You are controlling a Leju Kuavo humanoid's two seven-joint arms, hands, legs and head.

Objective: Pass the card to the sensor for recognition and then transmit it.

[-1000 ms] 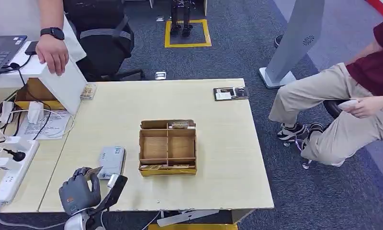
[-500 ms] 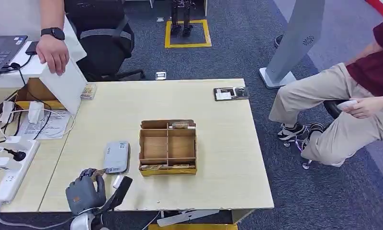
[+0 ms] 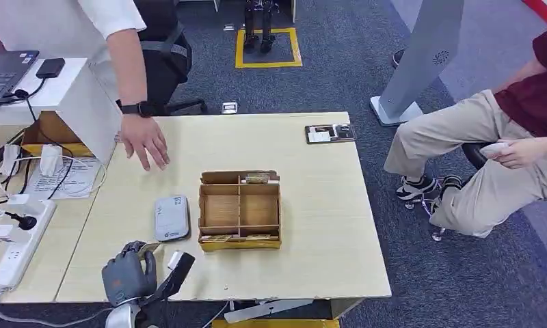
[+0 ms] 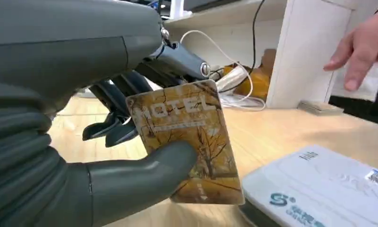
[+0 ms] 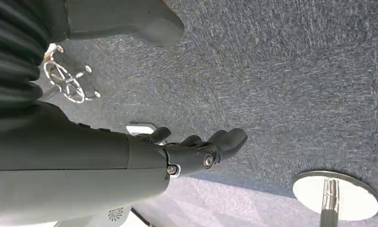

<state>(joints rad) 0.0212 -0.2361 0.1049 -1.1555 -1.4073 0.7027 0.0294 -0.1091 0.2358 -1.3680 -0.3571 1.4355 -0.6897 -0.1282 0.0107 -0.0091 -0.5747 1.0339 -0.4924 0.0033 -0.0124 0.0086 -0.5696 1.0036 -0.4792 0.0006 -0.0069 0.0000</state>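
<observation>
The left robot hand (image 4: 130, 156) pinches the hotel key card (image 4: 187, 142) just short of the card reader (image 3: 171, 218); recognition and handover remain.

The card (image 4: 187, 142) is glossy printed plastic. The left hand (image 4: 83, 156) has a matt grey rubbery cover. The sensor (image 3: 171, 218) is smooth pale plastic. The table (image 3: 312, 205) is light wood laminate. The tray (image 3: 240, 209) is brown cardboard. The floor (image 5: 281, 71) is rough grey carpet.
</observation>
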